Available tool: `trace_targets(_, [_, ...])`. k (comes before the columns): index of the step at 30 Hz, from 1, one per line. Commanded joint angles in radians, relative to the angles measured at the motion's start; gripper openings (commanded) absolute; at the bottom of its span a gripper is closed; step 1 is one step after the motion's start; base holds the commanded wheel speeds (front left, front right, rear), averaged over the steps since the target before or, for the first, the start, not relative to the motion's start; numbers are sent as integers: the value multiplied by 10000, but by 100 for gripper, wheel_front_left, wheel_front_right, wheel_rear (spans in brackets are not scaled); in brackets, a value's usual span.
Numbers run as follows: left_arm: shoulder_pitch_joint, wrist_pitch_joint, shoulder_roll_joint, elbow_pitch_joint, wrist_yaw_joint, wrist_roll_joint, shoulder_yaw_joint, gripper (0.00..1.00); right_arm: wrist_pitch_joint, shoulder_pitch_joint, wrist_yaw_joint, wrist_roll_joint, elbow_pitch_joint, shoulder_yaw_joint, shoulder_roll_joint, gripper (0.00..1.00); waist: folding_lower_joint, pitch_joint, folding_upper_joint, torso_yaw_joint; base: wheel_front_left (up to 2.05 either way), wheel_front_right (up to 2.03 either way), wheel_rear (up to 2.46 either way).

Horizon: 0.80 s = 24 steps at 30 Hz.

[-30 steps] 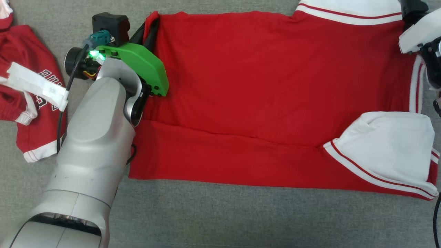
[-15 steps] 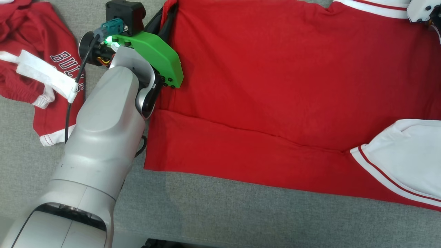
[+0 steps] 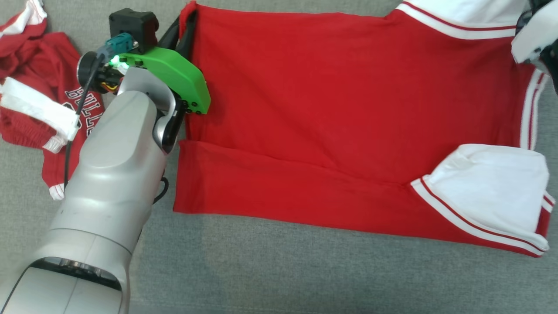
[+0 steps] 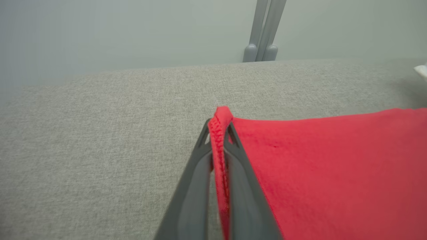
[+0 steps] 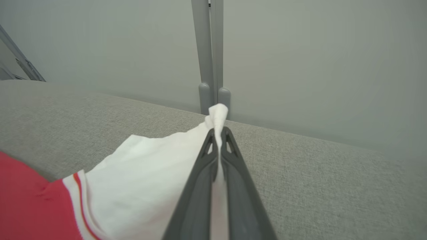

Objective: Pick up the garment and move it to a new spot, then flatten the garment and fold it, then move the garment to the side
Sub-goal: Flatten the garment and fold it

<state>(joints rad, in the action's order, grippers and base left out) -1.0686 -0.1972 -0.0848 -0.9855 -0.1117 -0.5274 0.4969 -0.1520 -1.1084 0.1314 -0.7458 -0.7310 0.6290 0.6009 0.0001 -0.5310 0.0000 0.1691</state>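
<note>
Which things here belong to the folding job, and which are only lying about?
Belongs to the job:
- red shirt with white sleeves
- left gripper, shut on the shirt's red hem
- right gripper, shut on a white sleeve

Only lying about:
- red Bulls garment, bunched at the left
- grey posts behind the grey cushion

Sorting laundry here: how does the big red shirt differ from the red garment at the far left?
The shirt lies partly folded; the left garment is bunched up. The shirt has white sleeves and shows no lettering; the left garment bears white lettering. The left gripper and right gripper pinch the shirt; neither holds the left garment. Both are red with white trim.
</note>
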Motion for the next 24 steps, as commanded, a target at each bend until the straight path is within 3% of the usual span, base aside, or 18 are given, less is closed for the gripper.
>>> trace_targets(1, [-33,-121,-196,31,84,-35,-55,0,-303,345,-13,-146,186,59,60,0,-1,552,0,-447,0,0,0])
trace_targets(11, [1676,-514,-1086,1017,235,-104,-219,0,-1123,3319,-13,-507,2368,-140,-34,0,-1,1467,0,-1339,0,0,0])
trace_targets(15, [3244,-613,-1558,2313,589,-153,-387,0,-1134,5370,-13,-289,3648,-1023,-424,0,-1,1734,0,-1611,0,0,0])
trace_targets(23, [5631,-628,-2094,4448,1337,-322,-672,0,-1134,8303,-13,496,5094,-2842,-1467,0,-1,2008,0,-1786,0,0,0])
trace_targets(24, [5843,-553,-2137,4619,1403,-379,-685,5,-1134,8550,-13,596,5187,-2966,-1560,0,-1,2048,0,-1797,0,0,0])
